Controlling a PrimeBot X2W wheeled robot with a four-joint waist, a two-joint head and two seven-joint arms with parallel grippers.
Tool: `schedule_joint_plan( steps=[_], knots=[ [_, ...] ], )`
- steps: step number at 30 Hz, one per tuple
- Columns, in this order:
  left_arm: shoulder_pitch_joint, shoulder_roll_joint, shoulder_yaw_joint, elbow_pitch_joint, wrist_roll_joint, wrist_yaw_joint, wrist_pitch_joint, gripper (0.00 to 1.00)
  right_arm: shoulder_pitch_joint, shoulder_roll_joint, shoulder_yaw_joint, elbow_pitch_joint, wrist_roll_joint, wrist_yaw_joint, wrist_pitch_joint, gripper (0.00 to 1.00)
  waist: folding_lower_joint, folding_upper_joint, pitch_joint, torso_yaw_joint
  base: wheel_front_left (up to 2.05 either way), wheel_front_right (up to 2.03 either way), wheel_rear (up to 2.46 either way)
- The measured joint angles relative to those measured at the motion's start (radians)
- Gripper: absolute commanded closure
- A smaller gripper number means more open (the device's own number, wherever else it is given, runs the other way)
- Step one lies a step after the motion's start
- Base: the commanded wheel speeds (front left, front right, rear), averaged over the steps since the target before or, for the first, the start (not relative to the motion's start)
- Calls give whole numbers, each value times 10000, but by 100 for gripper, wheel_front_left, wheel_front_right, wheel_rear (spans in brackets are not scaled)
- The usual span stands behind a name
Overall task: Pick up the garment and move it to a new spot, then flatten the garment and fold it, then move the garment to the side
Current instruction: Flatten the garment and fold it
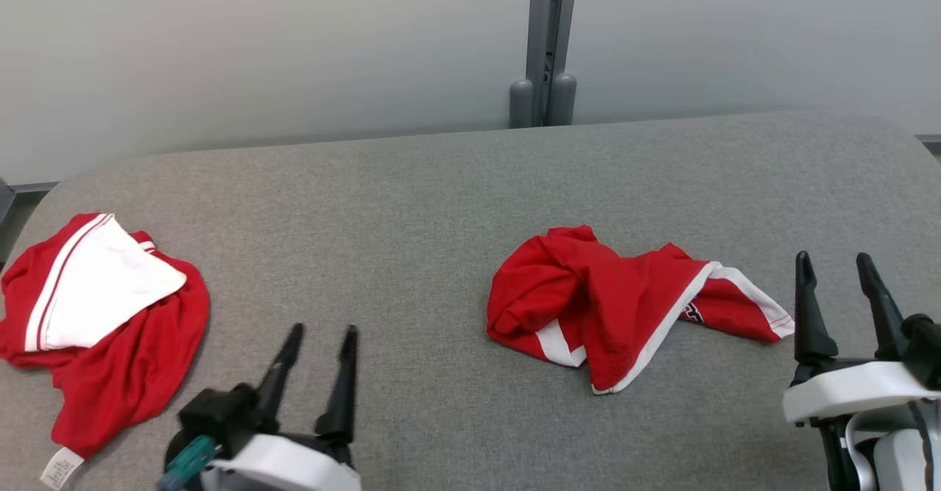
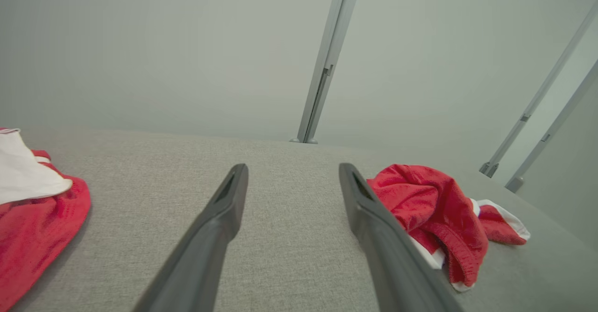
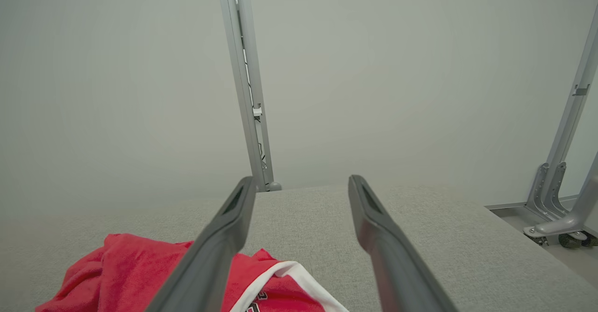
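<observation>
Head view: the crumpled red garment, white-trimmed, is seen lying on the grey table, right of centre. A second red garment w/ a white panel is heaped at the table's left edge. The left gripper is held spread & empty near the front, btwn the two heaps. The right gripper is likewise spread & empty, just right of the crumpled red garment, not touching it.

Left wrist view: the fingers are seen parted over bare table; the crumpled red garment is seen to their right.

Right wrist view: the fingers are parted, nothing gripped; the crumpled red garment is seen low at left
</observation>
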Motion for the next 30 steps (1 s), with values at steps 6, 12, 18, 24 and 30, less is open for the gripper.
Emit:
schedule_joint_plan(
  steps=[6,12,18,24,30],
  knots=[
    [-521,-2,-1220,217,-253,-211,1565,0,-273,-219,-119,-50,-88,0,0,0,0,0,126,-221,0,0,0],
    [-917,-8,-2857,351,-867,-397,3164,0,-567,-378,-77,-119,-94,0,0,0,0,0,291,-624,0,0,0],
    [-1463,6,-3829,800,-1756,-242,3795,0,-762,-366,96,-151,-6,0,0,0,0,0,628,-1090,0,0,0],
    [-2345,-4,-4366,1624,-2451,2,3873,0,-946,-318,148,-182,94,0,0,0,0,0,1072,-1604,0,0,0],
    [-3003,-10,-4847,2328,-2945,-27,3697,0,-1093,-307,44,-307,128,0,-2,0,0,1,1547,-2047,0,0,0]
  ],
)
